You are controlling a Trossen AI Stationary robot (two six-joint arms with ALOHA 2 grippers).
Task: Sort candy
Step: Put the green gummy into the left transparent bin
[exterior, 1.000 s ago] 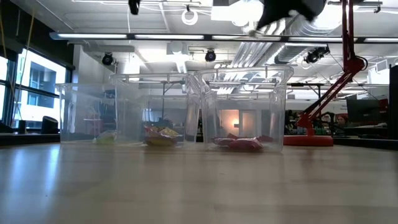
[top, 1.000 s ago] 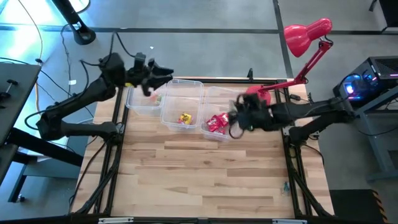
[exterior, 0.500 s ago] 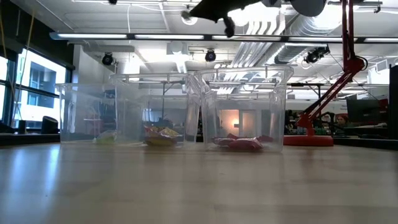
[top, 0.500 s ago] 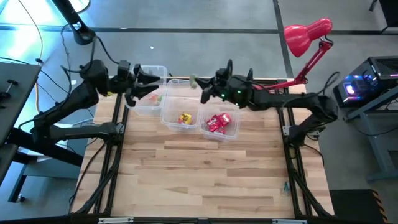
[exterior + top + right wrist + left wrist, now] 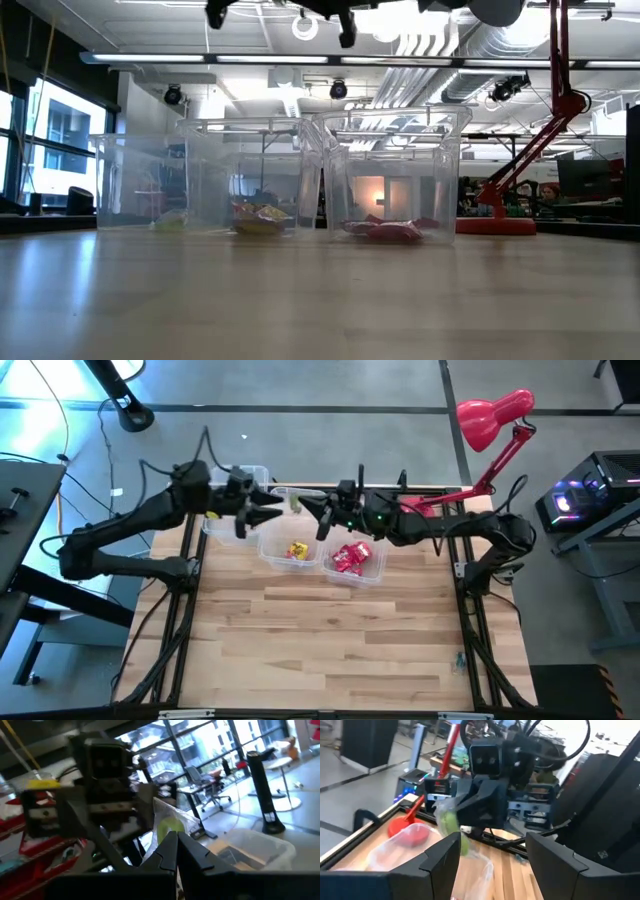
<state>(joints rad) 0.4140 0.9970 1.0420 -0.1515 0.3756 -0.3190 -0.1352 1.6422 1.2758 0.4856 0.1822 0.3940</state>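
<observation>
The wooden table [image 5: 330, 630] carries three clear plastic bins in a row near its far edge: the left bin [image 5: 232, 525] with small pale and green pieces on its floor, the middle bin [image 5: 290, 545] with a yellow candy packet [image 5: 297, 550], and the right bin [image 5: 355, 565] with red candy packets [image 5: 349, 557]. A red desk lamp [image 5: 492, 415] stands at the far right corner. Both arms reach in over the bins, facing each other above the middle one. The left claw [image 5: 262, 513] hangs with its fingers spread wide, holding nothing. The right claw [image 5: 306, 506] is pressed together on a green candy in a clear wrapper [image 5: 294, 501], held in the air between the two claws, just in front of the left one's open fingers [image 5: 442, 857].
</observation>
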